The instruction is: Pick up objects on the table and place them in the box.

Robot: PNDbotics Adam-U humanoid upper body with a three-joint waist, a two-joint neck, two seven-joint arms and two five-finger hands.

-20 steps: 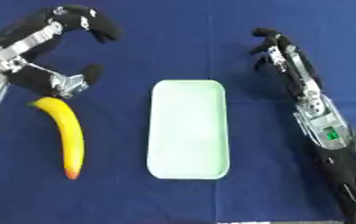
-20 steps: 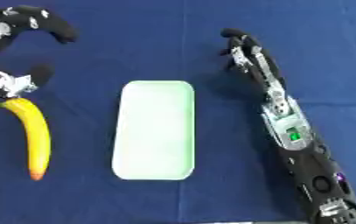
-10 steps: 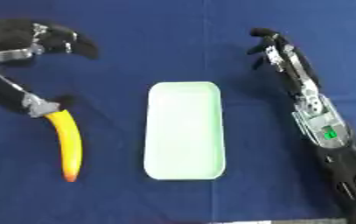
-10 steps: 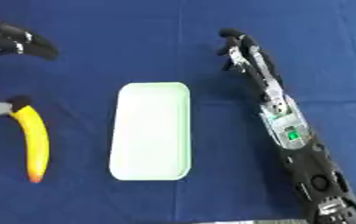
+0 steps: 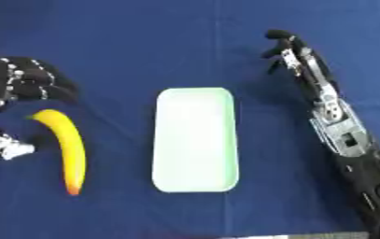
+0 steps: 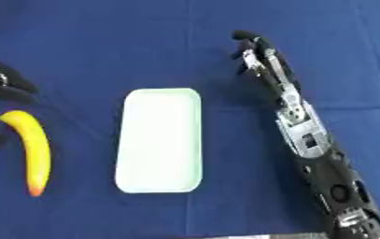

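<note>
A yellow banana (image 5: pixel 67 150) with an orange-red tip lies on the blue cloth at the left, stem end pointing away from me. My left hand (image 5: pixel 25 83) is open at the left edge: its fingers arch over the cloth just beyond the stem end and its thumb (image 5: pixel 6 147) sits left of the banana, apart from it. A shallow pale green box (image 5: pixel 194 140) lies in the middle with nothing in it. My right hand (image 6: pixel 254 47) lies stretched out at the upper right, fingers relaxed, holding nothing.
My right forearm (image 6: pixel 307 140) runs from the lower right corner up along the right side of the box. Blue cloth (image 5: pixel 144 42) covers the whole table.
My left hand has dropped down and to the left, from above the banana to either side of its stem end. Banana, box and right arm have stayed put.
</note>
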